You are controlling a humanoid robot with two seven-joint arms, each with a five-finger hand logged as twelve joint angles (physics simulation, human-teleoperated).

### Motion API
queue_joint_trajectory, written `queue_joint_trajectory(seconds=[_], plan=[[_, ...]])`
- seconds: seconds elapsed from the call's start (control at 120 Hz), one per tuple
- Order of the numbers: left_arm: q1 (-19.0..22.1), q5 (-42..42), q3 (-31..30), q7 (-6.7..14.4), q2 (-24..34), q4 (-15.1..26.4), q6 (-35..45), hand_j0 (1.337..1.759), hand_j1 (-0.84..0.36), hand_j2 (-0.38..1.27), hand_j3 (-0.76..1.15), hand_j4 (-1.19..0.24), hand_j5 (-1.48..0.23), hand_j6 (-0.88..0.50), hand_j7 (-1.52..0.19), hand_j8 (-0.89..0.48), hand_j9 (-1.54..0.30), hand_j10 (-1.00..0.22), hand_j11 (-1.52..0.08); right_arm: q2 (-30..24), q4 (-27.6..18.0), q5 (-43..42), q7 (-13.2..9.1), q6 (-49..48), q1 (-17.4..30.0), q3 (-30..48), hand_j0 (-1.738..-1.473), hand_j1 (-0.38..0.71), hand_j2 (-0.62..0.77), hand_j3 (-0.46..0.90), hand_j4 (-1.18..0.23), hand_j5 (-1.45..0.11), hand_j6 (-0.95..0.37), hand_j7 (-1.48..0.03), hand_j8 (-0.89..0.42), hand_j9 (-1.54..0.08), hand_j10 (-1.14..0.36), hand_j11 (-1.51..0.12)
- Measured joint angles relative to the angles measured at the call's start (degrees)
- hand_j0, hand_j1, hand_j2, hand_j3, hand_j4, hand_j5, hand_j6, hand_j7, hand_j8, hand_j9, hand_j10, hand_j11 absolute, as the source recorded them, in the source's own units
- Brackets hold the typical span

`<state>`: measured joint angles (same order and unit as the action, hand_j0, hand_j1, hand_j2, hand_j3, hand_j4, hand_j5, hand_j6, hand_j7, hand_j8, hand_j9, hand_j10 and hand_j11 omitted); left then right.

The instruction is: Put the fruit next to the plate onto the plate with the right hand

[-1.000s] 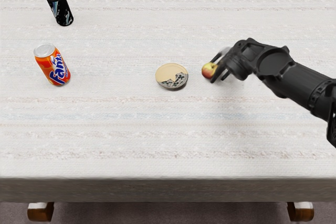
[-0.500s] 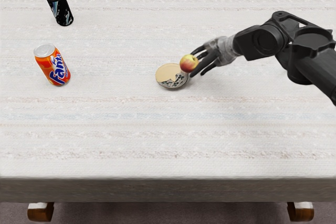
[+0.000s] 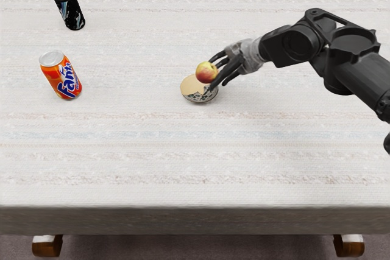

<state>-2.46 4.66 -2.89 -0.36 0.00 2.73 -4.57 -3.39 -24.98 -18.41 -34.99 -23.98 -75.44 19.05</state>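
Held apple [image 3: 206, 72] farther left, above plate [image 3: 191, 87]

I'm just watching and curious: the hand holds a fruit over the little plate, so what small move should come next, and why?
Probably lower the fruit straight down onto the plate. The right hand grips it in its fingers, and it appears to hang just above the plate's far rim, not resting on it yet.
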Motion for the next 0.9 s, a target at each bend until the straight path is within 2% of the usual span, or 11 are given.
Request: queue_joint_trajectory(seconds=[0.633, 0.683, 0.783, 0.825, 0.9], plan=[[0.0, 0.0, 0.0, 0.0, 0.0, 0.0, 0.0, 1.658, 0.35, 0.0, 0.0, 0.0, 0.0, 0.0, 0.0, 0.0, 0.0, 0.0, 0.0, 0.23, 0.82, -0.8, 0.0, 1.95, -0.92, -0.34, -1.653, 0.36, 0.36, 0.0, -0.51, -1.16, -0.48, -1.13, -0.85, -1.15, -0.86, -1.16], [0.0, 0.0, 0.0, 0.0, 0.0, 0.0, 0.0, 1.658, 0.35, 0.0, 0.0, 0.0, 0.0, 0.0, 0.0, 0.0, 0.0, 0.0, 0.0, 0.45, 0.9, -0.93, -0.01, 3.03, -0.99, -0.51, -1.654, 0.31, 0.28, 0.0, -0.49, -1.03, -0.46, -1.01, -0.8, -1.03, -0.77, -1.03], [0.0, 0.0, 0.0, 0.0, 0.0, 0.0, 0.0, 1.658, 0.35, 0.0, 0.0, 0.0, 0.0, 0.0, 0.0, 0.0, 0.0, 0.0, 0.0, 1.24, 1.01, -1.13, -0.01, 5.05, -1.09, -1.36, -1.656, 0.14, 0.16, 0.0, -0.38, -0.73, -0.36, -0.72, -0.57, -0.73, -0.55, -0.73], [0.0, 0.0, 0.0, 0.0, 0.0, 0.0, 0.0, 1.658, 0.35, 0.0, 0.0, 0.0, 0.0, 0.0, 0.0, 0.0, 0.0, 0.0, 0.0, 1.46, 1.03, -1.14, -0.01, 5.42, -1.12, -1.61, -1.656, 0.1, 0.12, 0.0, -0.34, -0.64, -0.33, -0.63, -0.43, -0.64, -0.48, -0.64], [0.0, 0.0, 0.0, 0.0, 0.0, 0.0, 0.0, 1.658, 0.35, 0.0, 0.0, 0.0, 0.0, 0.0, 0.0, 0.0, 0.0, 0.0, 0.0, 1.73, 1.07, -1.2, -0.01, 5.88, -1.12, -1.81, -1.657, 0.02, 0.07, 0.0, -0.29, -0.52, -0.28, -0.51, -0.35, -0.51, -0.39, -0.51]])
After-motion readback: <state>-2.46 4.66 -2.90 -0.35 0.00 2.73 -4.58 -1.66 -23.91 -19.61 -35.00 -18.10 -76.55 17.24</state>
